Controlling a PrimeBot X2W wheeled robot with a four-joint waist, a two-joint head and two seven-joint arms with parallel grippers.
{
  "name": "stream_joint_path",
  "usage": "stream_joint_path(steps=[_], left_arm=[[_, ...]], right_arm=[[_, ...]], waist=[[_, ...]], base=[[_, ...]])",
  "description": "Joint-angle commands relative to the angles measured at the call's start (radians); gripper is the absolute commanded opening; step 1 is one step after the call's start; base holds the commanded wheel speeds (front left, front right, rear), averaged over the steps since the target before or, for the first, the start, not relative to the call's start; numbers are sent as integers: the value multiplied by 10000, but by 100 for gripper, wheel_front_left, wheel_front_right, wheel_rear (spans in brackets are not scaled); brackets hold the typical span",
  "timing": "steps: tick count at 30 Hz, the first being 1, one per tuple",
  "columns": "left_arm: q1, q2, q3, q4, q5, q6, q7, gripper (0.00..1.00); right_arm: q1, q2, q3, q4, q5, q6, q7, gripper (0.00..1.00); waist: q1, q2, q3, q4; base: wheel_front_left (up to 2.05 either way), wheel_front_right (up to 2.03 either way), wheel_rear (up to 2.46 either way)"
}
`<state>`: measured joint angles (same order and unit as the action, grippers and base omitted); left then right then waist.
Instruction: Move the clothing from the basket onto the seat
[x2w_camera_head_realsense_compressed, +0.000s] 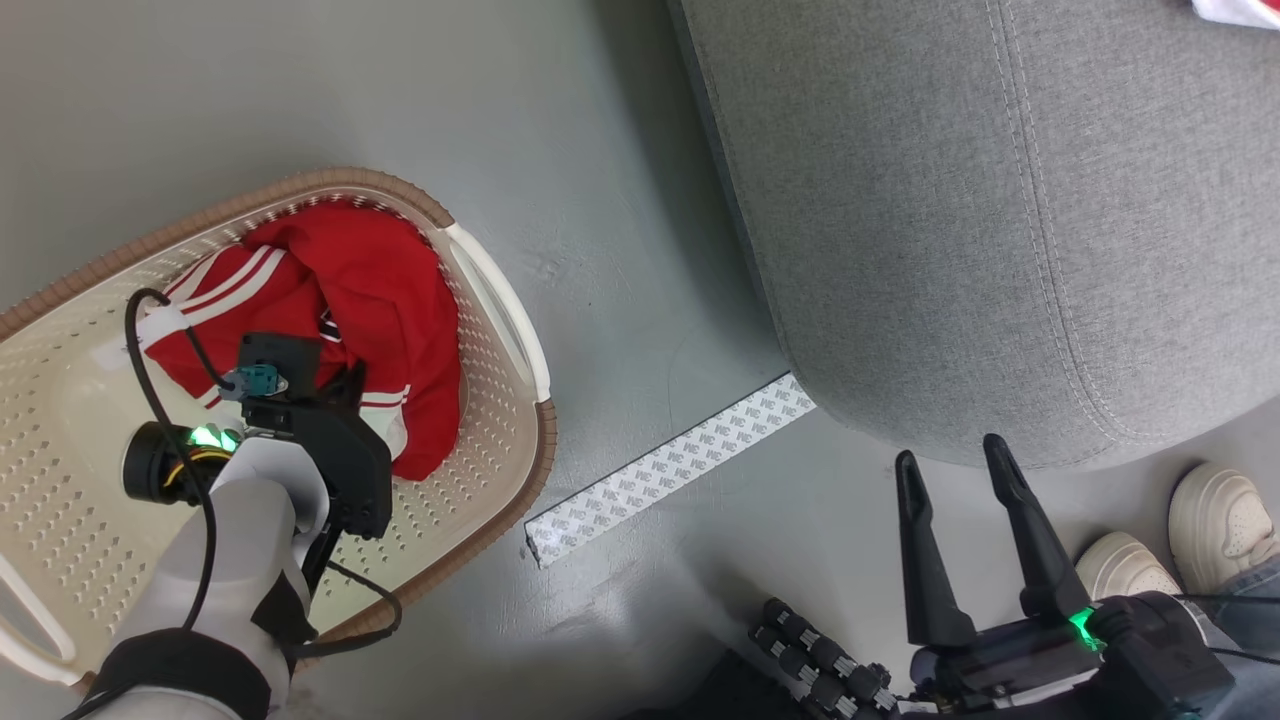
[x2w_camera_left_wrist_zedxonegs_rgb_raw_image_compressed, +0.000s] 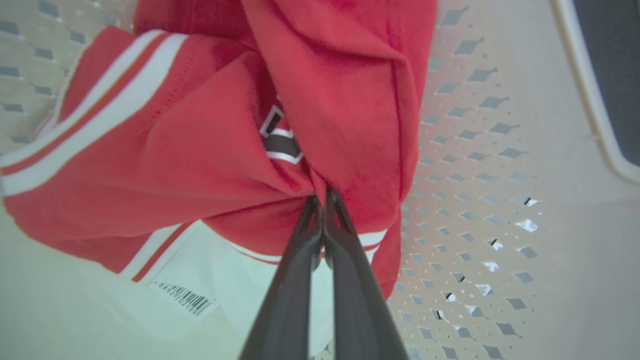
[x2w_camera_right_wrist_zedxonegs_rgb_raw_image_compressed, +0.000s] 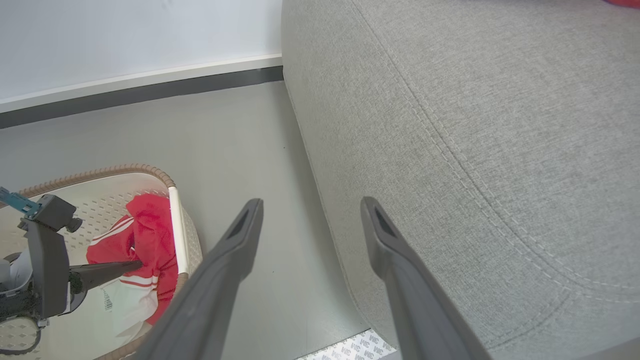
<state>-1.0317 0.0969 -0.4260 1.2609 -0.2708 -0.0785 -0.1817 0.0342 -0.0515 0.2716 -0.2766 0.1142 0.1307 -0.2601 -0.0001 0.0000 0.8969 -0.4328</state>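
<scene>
**Item: clothing** (x2w_camera_head_realsense_compressed: 385, 290). Bright red garment with white stripes and a white panel, lying bunched in the basket's right half.
- Writing: a white barcode label (x2w_camera_left_wrist_zedxonegs_rgb_raw_image_compressed: 187, 298) sits on the white panel, its digits too blurred to read. A black-and-white emblem (x2w_camera_left_wrist_zedxonegs_rgb_raw_image_compressed: 280, 142) is half hidden in a fold and can't be read.
- Hold: the left gripper (x2w_camera_left_wrist_zedxonegs_rgb_raw_image_compressed: 322, 196) has its fingers pressed together, pinching a gathered fold of the red fabric just above the white hem.

**Container: basket** (x2w_camera_head_realsense_compressed: 545, 440). Cream, perforated, with a brown rim and a white side handle. It stands on the grey floor (x2w_camera_head_realsense_compressed: 600, 150), to the left of the seat and apart from it.

**Destination: seat** (x2w_camera_head_realsense_compressed: 1000, 220). Grey woven upholstery with a rounded, stitched corner. A scrap of red and white fabric (x2w_camera_head_realsense_compressed: 1235, 10) lies at its far edge.

**Right gripper** (x2w_camera_head_realsense_compressed: 950, 450). Fingers spread apart and holding nothing, raised before the seat's corner.

**Floor marking: tape strip** (x2w_camera_head_realsense_compressed: 670, 470). White, printed over and over with what reads as "3M". It runs from the seat's corner towards the basket.

**Also present:** a person's pale shoes (x2w_camera_head_realsense_compressed: 1215, 520), beside the right gripper.
</scene>
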Motion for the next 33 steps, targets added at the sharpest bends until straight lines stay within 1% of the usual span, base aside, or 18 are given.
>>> stream_joint_path(steps=[1,5,9,12,19,24,29,33], left_arm=[[-103,63,-18,92,3,-58,-52,0],[-60,246,27,139,-127,-34,-242,0],[168,455,314,157,-400,49,-467,0],[403,266,183,93,-383,-72,-607,0],[917,-226,175,-393,-777,-267,-800,0],[1578,-421,59,-966,-1083,-382,-844,0],[2300,-493,-213,-2065,-1602,-420,-859,0],[2917,-473,-590,-3015,-2064,-298,-854,0]], right_arm=[[-35,41,27,18,50,1,-39,100],[-477,41,279,223,103,1,-39,100],[-1170,41,574,570,233,1,-41,100],[-1477,29,547,914,159,-1,-38,100],[-1926,20,467,1778,-100,-1,-40,100],[-1603,14,289,2343,-423,-1,-40,100],[-1254,11,239,2659,-640,-1,-40,100],[-958,-8,326,2923,-814,-1,-41,100]], waist=[[1,0,-17,-10],[1,0,-191,-85],[1,0,-602,-223],[1,0,-1268,119],[1,0,-2883,1009],[1,0,-4392,1690],[1,0,-5731,2324],[1,0,-6654,2753]], base=[[0,0,0],[0,0,0],[0,0,0],[0,0,0],[0,0,0],[0,0,0],[0,0,0],[0,0,0]])
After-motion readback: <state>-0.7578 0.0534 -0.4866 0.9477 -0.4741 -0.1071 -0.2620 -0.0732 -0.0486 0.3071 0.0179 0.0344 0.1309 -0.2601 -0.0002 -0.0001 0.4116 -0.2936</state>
